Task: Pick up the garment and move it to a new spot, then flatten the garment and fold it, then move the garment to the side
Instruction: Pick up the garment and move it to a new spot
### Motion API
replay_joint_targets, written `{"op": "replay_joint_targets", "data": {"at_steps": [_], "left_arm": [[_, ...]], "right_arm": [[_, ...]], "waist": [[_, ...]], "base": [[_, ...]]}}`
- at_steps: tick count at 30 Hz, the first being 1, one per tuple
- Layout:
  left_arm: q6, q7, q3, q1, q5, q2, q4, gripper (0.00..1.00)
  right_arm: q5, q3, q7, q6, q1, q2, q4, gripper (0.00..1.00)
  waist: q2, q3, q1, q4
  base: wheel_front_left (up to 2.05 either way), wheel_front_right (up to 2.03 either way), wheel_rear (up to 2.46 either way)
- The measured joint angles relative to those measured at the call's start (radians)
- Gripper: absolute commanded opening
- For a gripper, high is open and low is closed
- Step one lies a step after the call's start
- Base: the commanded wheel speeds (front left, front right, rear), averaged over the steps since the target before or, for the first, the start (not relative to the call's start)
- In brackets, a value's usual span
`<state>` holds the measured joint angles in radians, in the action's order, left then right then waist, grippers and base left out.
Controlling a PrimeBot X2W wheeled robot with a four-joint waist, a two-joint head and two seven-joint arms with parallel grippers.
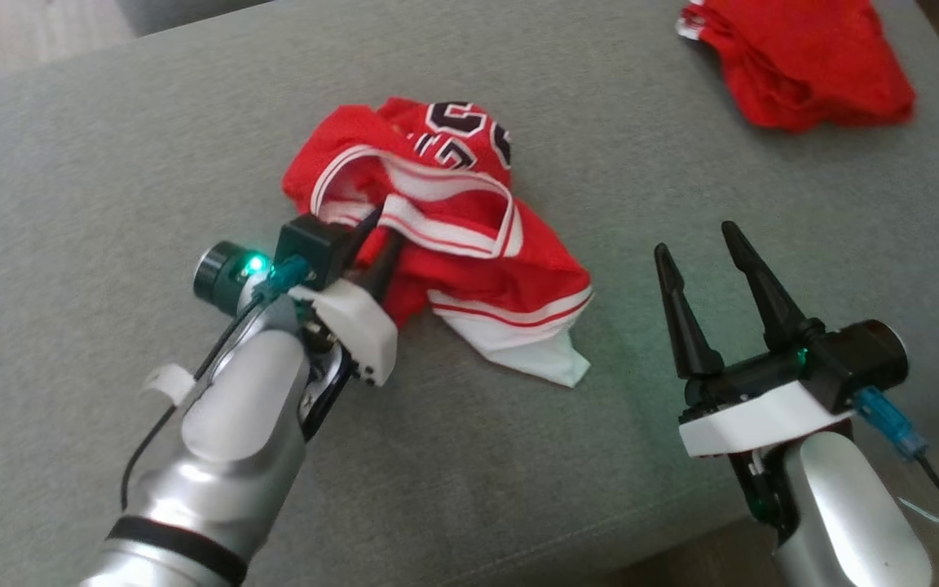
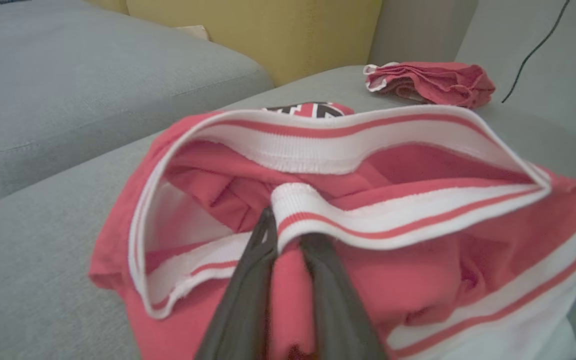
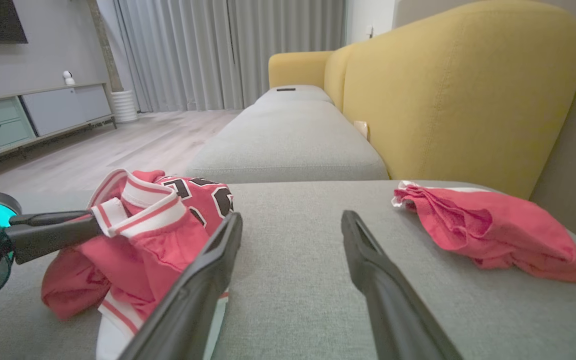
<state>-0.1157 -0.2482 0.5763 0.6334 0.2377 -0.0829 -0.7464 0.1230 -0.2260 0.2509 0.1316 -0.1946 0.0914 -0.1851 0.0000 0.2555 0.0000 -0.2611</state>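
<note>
Your garment (image 1: 469, 244), a crumpled red jersey with white striped trim, lies in the middle of the head view on the grey sofa cushion (image 1: 111, 163). Your left tool (image 1: 377, 236) reaches in from the lower left and is clamped on the garment's ribbed white-and-red band. The left wrist view shows that band pinched between the two dark fingers (image 2: 243, 305).

Your right tool (image 1: 696, 238) sits at the lower right with its fingers spread apart and nothing between them. It is near the garment's white corner but not touching it.

You have bare cushion to the left of the garment, below it, and towards the upper right. The cushion's edges cross the upper left corner and the lower right of the frame.

A second red garment (image 1: 795, 61) lies in the upper right corner, well apart. In the right wrist view a yellow backrest (image 3: 458, 90) rises behind it.
</note>
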Motion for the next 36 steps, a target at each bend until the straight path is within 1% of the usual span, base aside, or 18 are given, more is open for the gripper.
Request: {"op": "replay_joint_targets", "data": {"at_steps": [2,4,7,12,16,18,21,24,25,26,28,33,36], "left_arm": [[0.02,0.0,-0.006,0.007,-0.013,0.009,0.021,1.0],[0.028,-0.001,-0.012,0.003,-0.018,0.016,0.058,1.0],[0.046,-0.001,-0.042,-0.042,-0.018,0.026,0.121,1.0],[0.074,-0.001,-0.098,-0.228,-0.014,0.03,0.232,1.0],[0.119,-0.001,-0.158,-0.385,-0.017,0.028,0.32,1.0],[0.145,-0.001,-0.205,-0.446,-0.017,0.027,0.364,1.0],[0.164,-0.001,-0.278,-0.535,-0.017,0.024,0.436,1.0],[0.175,-0.001,-0.342,-0.639,-0.022,0.023,0.49,1.0],[0.181,-0.001,-0.382,-0.712,-0.027,0.023,0.53,1.0],[0.183,-0.001,-0.399,-0.745,-0.031,0.023,0.554,1.0],[0.18,-0.001,-0.415,-0.801,-0.053,0.023,0.597,1.0],[0.159,-0.001,-0.418,-0.901,-0.08,0.024,0.677,1.0],[0.16,-0.001,-0.413,-0.941,-0.103,0.025,0.705,1.0]], "right_arm": [[0.0,0.007,0.0,0.0,0.003,0.003,0.0,1.0],[0.0,0.012,0.0,0.0,0.006,0.007,-0.003,1.0],[0.0,0.021,0.0,0.0,0.027,0.008,-0.008,1.0],[0.0,0.059,0.0,0.0,0.141,0.005,-0.032,1.0],[-0.002,0.105,0.0,0.0,0.21,-0.007,-0.038,1.0],[-0.005,0.124,0.0,0.0,0.226,-0.016,-0.038,1.0],[-0.018,0.139,0.0,0.0,0.247,-0.023,-0.038,1.0],[-0.02,0.146,0.0,0.0,0.279,-0.03,-0.046,1.0],[-0.02,0.146,0.0,0.0,0.303,-0.036,-0.053,1.0],[-0.02,0.146,0.0,0.0,0.313,-0.039,-0.053,1.0],[-0.02,0.149,0.0,0.0,0.33,-0.043,-0.054,1.0],[-0.023,0.167,0.0,0.0,0.359,-0.045,-0.054,1.0],[-0.028,0.167,0.0,0.0,0.373,-0.046,-0.056,1.0]], "waist": [[0.0,-0.002,0.0,0.02],[0.0,-0.013,0.0,0.044],[0.0,-0.052,0.0,0.075],[0.0,-0.148,0.0,0.129],[0.0001,-0.218,0.0,0.189],[0.0,-0.247,0.0,0.222],[0.0001,-0.289,0.0,0.266],[0.0,-0.333,-0.0001,0.299],[0.0001,-0.359,-0.0001,0.316],[0.0001,-0.37,-0.0001,0.324],[0.0001,-0.387,-0.0001,0.34],[0.0001,-0.418,-0.0001,0.369],[0.0001,-0.426,-0.0001,0.378]], "base": [[0.0,0.0,0.0],[0.0,0.0,0.0],[0.0,0.0,0.0],[0.0,0.0,0.0],[0.0,0.0,0.0],[0.0,0.0,0.0],[0.0,0.0,0.0],[0.0,0.0,0.0],[0.0,0.0,0.0],[0.0,0.0,0.0],[0.0,0.0,0.0],[0.0,0.0,0.0],[0.0,0.0,0.0]]}}
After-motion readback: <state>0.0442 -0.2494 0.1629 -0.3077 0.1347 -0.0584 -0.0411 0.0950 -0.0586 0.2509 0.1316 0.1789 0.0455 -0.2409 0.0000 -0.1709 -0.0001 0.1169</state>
